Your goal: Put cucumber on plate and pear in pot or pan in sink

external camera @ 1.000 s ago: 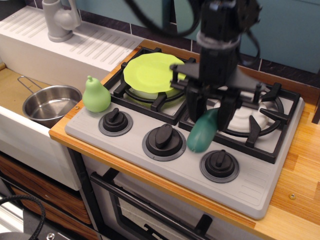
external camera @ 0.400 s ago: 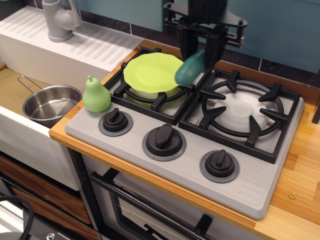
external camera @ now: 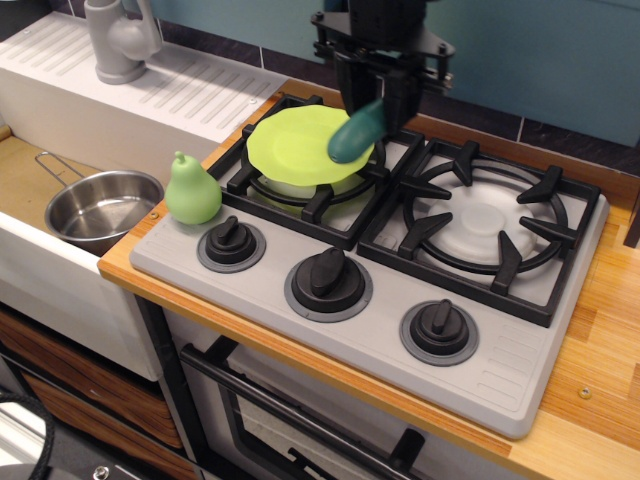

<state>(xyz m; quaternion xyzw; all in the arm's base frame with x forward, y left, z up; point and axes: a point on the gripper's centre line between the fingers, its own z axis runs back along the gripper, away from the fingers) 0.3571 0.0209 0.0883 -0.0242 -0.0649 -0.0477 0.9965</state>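
Cucumber clamped in end effector, apparently hanging above plate rim.

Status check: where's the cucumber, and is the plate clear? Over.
Pincer shut on cucumber, held tilted over plate right edge. Plate bare. Pear on stove's left corner; pot in sink.

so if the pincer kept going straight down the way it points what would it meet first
Probably the plate: the pincer points down, holding the cucumber over the plate's right edge, so the cucumber would touch first. Depth is hard to judge.
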